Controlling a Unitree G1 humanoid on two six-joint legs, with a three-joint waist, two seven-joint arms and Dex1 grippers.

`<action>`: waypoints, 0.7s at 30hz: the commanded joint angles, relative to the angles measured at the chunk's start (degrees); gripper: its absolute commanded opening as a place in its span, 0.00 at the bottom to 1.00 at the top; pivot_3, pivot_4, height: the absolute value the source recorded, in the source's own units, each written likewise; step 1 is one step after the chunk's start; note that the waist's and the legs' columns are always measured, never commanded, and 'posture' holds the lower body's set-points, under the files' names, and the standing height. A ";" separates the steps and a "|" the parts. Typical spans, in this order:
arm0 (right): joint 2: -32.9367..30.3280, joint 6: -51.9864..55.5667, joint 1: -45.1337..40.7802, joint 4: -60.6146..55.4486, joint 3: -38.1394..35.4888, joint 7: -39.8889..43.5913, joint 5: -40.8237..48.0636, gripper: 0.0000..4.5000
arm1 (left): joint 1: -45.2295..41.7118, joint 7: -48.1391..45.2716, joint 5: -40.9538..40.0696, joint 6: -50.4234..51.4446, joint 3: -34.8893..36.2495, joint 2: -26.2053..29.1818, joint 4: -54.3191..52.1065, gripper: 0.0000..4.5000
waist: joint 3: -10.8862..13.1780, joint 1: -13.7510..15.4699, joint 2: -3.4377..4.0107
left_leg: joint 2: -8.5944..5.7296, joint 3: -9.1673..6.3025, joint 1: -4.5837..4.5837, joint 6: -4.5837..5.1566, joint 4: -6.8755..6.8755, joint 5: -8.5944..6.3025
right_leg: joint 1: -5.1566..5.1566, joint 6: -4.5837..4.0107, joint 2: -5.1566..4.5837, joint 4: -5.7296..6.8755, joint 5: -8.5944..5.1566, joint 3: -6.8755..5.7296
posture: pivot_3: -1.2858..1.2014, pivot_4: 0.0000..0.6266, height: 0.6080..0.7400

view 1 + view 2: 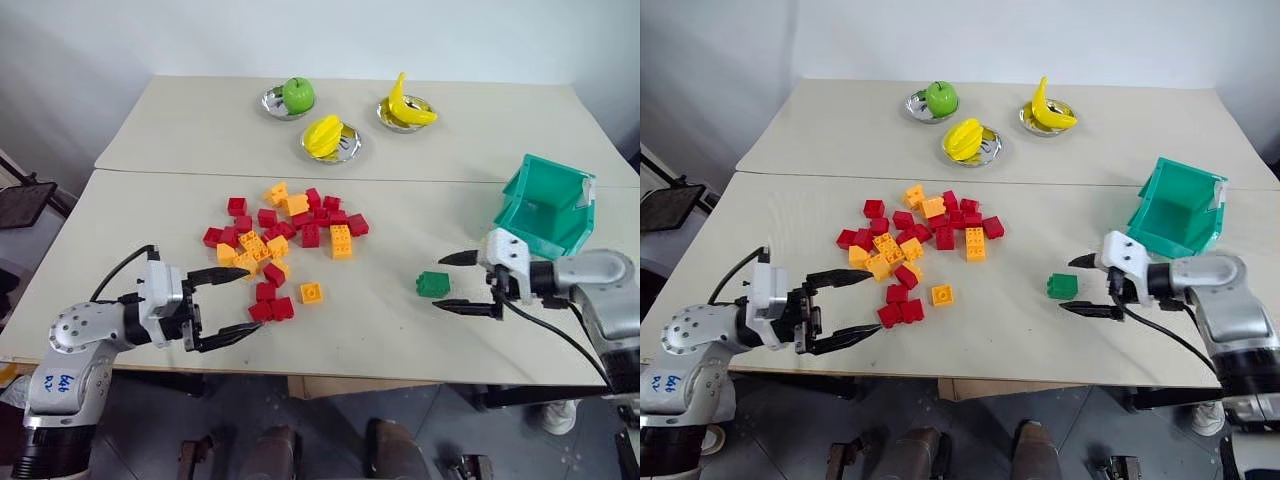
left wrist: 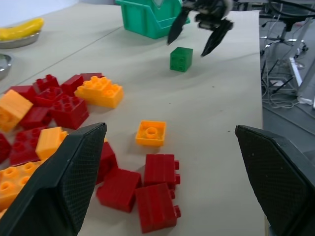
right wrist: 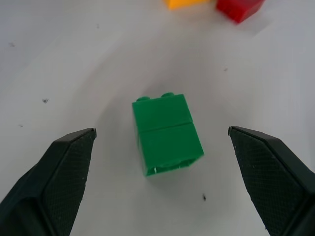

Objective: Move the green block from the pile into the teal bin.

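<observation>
Green block (image 1: 433, 284) sits alone on the table (image 1: 400, 340), well apart from the pile (image 1: 280, 240), at roughly 4 o'clock of it. Teal bin (image 1: 548, 205) is at about 2 o'clock from the block, open front facing the pile side.

Right gripper (image 1: 455, 282) has its fingers spread wide with the block partly between them, tips just past its edge on the bin side. In the right wrist view the block (image 3: 166, 133) lies between the two fingers (image 3: 59, 172), not touching either, and looks slightly turned against the closing line.

Left gripper (image 1: 232, 305) is also wide open and empty, hovering at the pile's near edge, tips close to the red bricks (image 1: 272, 308).

Risks as I see them:
- Block is skewed, so if I close without squaring up, the fingers may catch corners and it can twist or pop out.
- Tips look near table level; pushing further in low could shove the block away instead of straddling it fully.
- Smooth plastic, small thing: a shallow pinch may slip on the lift.
- Bin sits near the table's right edge; a low carry could clip its rim and nudge it.
- Left fingers could scatter red bricks if that arm drifts.
</observation>
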 commanded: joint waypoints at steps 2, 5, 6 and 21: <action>2.25 0.20 -5.71 3.92 4.03 0.77 -3.47 1.00 | -0.90 0.40 -0.48 -1.12 -1.48 -0.20 -2.30 0.99 | 0.00 -0.19 0.00 | -0.03 0.00 -0.01 0.00 0.00 0.00 | 0.00 0.00 0.00 -0.01 0.00 0.00 | 0.52 0.24 1.00; 3.83 -0.56 -7.95 6.18 5.24 0.22 -4.89 0.87 | -1.00 0.45 -0.68 -1.28 -2.04 -0.10 -2.54 1.00 | 0.00 -0.72 0.00 | -0.06 0.00 -0.02 0.00 -0.01 0.00 | 0.00 0.00 0.00 -0.02 0.00 -0.02 | 0.52 0.24 1.00; 3.81 -0.82 -7.96 6.25 5.29 0.63 -4.94 0.81 | -0.88 0.52 -0.80 -1.29 -2.06 -0.05 -2.75 1.00 | 0.00 -0.74 0.00 | -0.06 0.00 -0.02 0.00 -0.02 0.00 | -0.01 0.00 0.00 -0.01 0.00 -0.02 | 0.52 0.24 1.00; 3.83 6.92 0.80 -0.44 -21.55 -14.42 10.78 0.34 | -3.90 11.21 -3.96 0.10 0.01 -7.14 -5.20 1.00 | 0.00 -0.58 0.00 | -0.02 0.00 -0.03 -0.01 -0.04 0.00 | -0.02 0.00 0.00 0.00 0.00 -0.03 | 0.52 0.24 1.00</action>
